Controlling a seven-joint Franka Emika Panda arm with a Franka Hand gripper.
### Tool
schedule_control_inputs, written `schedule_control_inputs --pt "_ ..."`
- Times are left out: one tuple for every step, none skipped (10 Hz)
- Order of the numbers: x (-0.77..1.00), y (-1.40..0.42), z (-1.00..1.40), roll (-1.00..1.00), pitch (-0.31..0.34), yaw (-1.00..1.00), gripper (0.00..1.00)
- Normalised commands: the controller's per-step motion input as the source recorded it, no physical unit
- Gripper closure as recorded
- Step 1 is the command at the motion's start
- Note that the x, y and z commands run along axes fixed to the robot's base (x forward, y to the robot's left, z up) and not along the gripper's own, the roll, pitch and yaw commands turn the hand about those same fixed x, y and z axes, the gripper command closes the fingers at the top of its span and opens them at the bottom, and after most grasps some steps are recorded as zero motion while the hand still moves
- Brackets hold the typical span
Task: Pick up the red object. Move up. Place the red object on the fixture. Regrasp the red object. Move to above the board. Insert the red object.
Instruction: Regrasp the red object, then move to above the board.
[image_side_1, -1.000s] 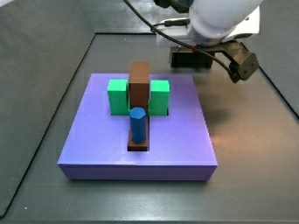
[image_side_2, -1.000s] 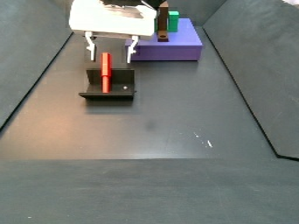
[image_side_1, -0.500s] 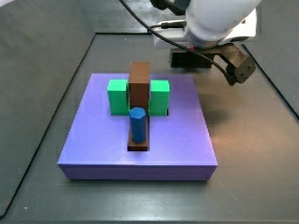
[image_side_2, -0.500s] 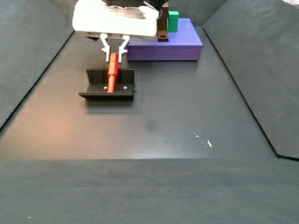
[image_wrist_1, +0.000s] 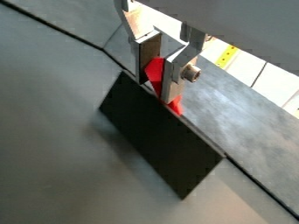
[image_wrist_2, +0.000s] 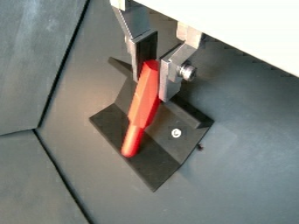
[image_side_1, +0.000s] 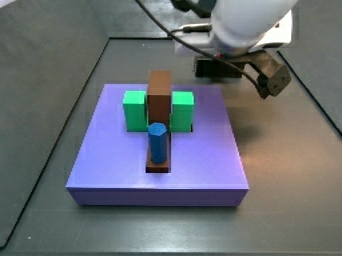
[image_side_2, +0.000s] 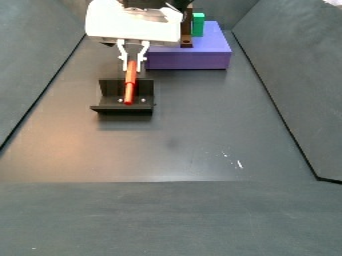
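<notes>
The red object (image_wrist_2: 138, 122) is a thin bright red stick that leans in the fixture (image_wrist_2: 177, 147), a small dark open holder on the grey floor. My gripper (image_wrist_2: 153, 80) is shut on the stick's upper end, with one silver finger on each side in both wrist views. In a wrist view the fixture's dark wall (image_wrist_1: 158, 140) hides the lower part of the red object (image_wrist_1: 155, 70) held in the gripper (image_wrist_1: 158, 92). From the side, the gripper (image_side_2: 131, 65) stands over the fixture (image_side_2: 114, 106) with the red object (image_side_2: 128, 90) beneath it. The lavender board (image_side_1: 174, 165) lies apart.
On the board stand green blocks (image_side_1: 135, 110), a brown bar (image_side_1: 160, 92) and a blue peg (image_side_1: 158, 142). The arm's white body (image_side_1: 247, 20) hangs over the fixture (image_side_1: 211, 68). Dark walls border the floor in both side views.
A second ago the fingers stood wide apart over the fixture. They have since closed on the red object. Nothing has moved in the last half second.
</notes>
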Motion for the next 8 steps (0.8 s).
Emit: schedule_control_inputs --pt "0.00 0.00 0.00 0.00 0.000 0.00 1.00" --pt "0.00 0.00 0.00 0.00 0.000 0.00 1.00" --pt "0.00 0.00 0.00 0.00 0.000 0.00 1.00" --pt "0.00 0.00 0.00 0.00 0.000 0.00 1.00" --pt "0.00 0.00 0.00 0.00 0.000 0.00 1.00" --pt "0.00 0.00 0.00 0.00 0.000 0.00 1.00" --pt "0.00 0.00 1.40 0.00 0.000 0.00 1.00" --pt "-0.03 -0.02 1.40 0.00 0.011 0.02 1.00"
